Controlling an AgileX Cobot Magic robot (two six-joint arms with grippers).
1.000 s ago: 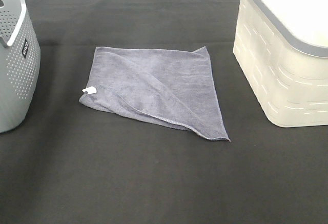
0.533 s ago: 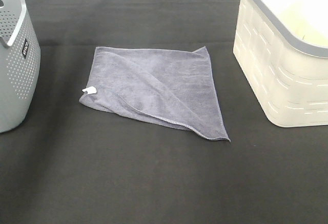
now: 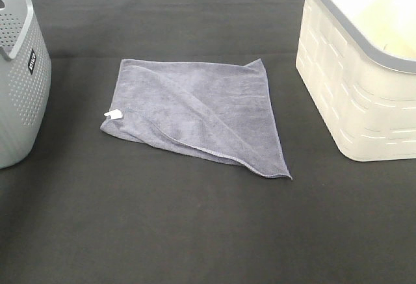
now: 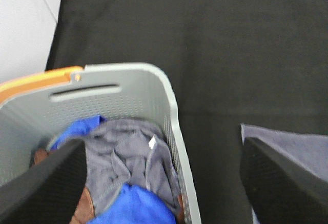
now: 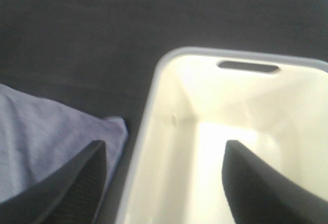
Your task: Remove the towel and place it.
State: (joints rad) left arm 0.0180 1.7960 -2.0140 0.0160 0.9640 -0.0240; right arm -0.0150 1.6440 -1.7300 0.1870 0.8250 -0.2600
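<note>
The greyish-purple towel (image 3: 195, 112) lies spread on the black table between two baskets, one side folded over diagonally, with a small white tag (image 3: 113, 114) at its left corner. Neither gripper shows in the exterior high view. My left gripper (image 4: 164, 193) is open and empty above the near wall of the grey basket (image 4: 169, 106); an edge of the towel (image 4: 292, 142) shows beside one finger. My right gripper (image 5: 164, 183) is open and empty above the white basket (image 5: 154, 111), with a towel corner (image 5: 46, 131) alongside.
The grey perforated basket (image 3: 19, 82) stands at the left edge and holds a crumpled grey cloth with a white tag (image 4: 128, 157) and blue cloth (image 4: 133, 206). The white basket (image 3: 364, 89) stands at the right, its inside bare. Black cloth covers the table (image 3: 195, 232).
</note>
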